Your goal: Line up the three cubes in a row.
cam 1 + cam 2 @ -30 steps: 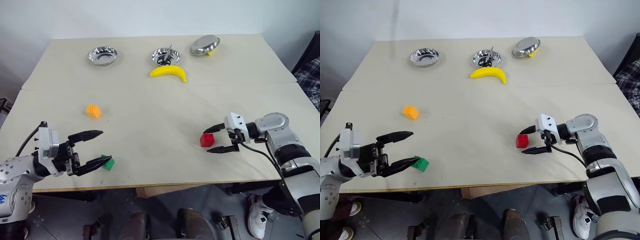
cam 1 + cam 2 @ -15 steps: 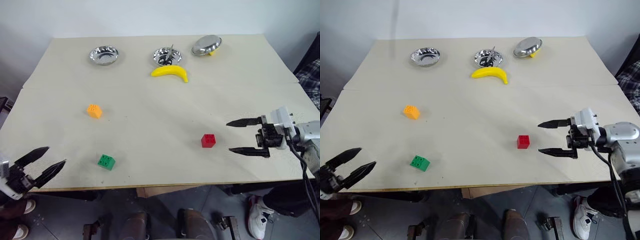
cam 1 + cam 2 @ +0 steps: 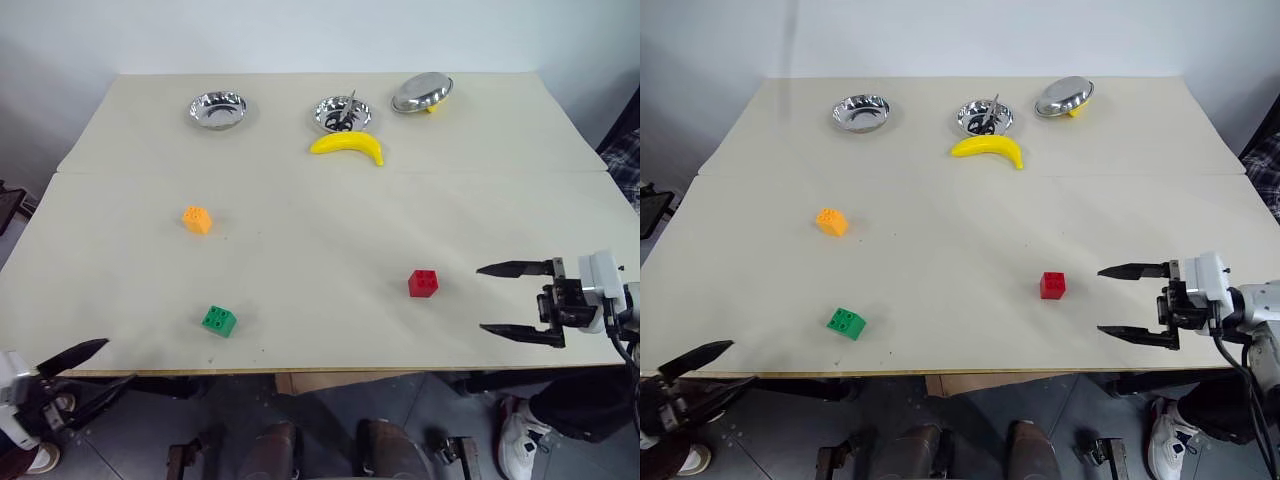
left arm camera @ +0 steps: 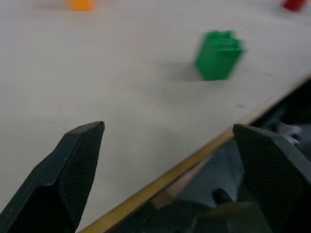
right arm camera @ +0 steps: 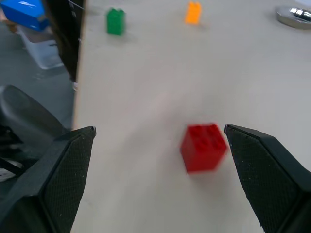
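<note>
Orange, green and red cubes sit apart on the beige table [image 3: 300, 280], not yet in a row. Taking the red cube [image 3: 422, 283] as my landmark: the green cube [image 3: 218, 320] lies well to its left and a little nearer me, close to the front edge; the orange cube [image 3: 197, 219] lies well to its left and farther back.

My right gripper [image 3: 515, 300] hangs near the red cube on its right side, apart from it, fingers spread wide and holding nothing. My left gripper [image 3: 85, 365] sits off the front edge, left of the green cube, also wide open and empty.

Far behind the red cube lie a banana [image 3: 348, 146] and three metal bowls [image 3: 217, 107].

Risks, as I judge them: the green cube is so near the edge that a clumsy approach from my left gripper could knock it to the floor. These light cubes could also skid or tip if one finger touches first, spoiling the line.
</note>
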Robot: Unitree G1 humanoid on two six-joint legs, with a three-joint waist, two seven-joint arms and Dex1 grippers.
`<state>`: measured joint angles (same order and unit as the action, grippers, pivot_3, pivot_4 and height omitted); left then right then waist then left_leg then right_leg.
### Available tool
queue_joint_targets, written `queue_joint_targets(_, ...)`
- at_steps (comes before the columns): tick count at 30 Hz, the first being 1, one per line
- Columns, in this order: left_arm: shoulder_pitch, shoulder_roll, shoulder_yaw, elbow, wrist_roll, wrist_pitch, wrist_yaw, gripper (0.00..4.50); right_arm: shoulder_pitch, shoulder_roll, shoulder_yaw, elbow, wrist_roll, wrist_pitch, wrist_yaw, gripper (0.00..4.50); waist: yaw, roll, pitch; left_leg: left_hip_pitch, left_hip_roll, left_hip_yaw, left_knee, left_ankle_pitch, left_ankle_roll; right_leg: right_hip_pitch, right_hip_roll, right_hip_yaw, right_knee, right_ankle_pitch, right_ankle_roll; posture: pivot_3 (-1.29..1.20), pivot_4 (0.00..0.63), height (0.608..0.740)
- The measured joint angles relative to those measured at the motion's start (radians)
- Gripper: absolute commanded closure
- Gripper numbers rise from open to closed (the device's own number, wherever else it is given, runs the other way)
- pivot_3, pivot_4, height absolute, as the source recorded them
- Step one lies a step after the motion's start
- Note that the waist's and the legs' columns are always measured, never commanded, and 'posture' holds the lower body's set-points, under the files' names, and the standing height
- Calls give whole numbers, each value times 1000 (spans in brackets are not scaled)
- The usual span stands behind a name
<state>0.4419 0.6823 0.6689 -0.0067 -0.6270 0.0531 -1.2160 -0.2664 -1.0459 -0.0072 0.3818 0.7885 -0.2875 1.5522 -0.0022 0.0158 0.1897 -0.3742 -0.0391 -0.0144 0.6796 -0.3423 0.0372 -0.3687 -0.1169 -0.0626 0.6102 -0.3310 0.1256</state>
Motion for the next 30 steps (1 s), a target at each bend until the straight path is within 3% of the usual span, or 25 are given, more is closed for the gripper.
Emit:
queue_joint_targets(4,1,-38,-85,-203,-14,70,70,0,-11,-50,0,97,-12,-45,2,59,-1,0,0,0,0,0,-1,0,0,0,0,0,0,0,0,0,150,740)
queue_joint_targets(10,-35,-159,-201,-416,0,226,384,0,34,-110,0,143,4,-109,3,59,1,1,0,2,0,0,0,0,0,3,1,-1,0,0,0,0,150,740)
queue_joint_targets(15,-103,-234,-324,-439,100,266,559,0,68,-131,0,126,21,-107,3,59,3,1,0,6,0,-1,2,0,0,8,2,-2,-2,0,0,0,150,740)
queue_joint_targets(19,-141,-240,-377,-420,162,273,619,0,78,-130,0,87,26,-103,3,59,4,1,-1,6,0,-1,2,0,0,8,2,-2,-2,0,0,0,150,740)
queue_joint_targets(28,-161,-250,-406,-368,198,263,653,2782,78,-121,-1,33,36,-82,3,0,9,1,0,5,0,-1,2,0,0,8,1,-2,-3,0,0,0,150,740)
queue_joint_targets(30,-166,-247,-408,-364,194,258,632,2994,79,-108,-9,23,38,-73,3,0,11,1,0,5,0,-1,2,0,0,8,1,-2,-4,0,0,0,150,740)
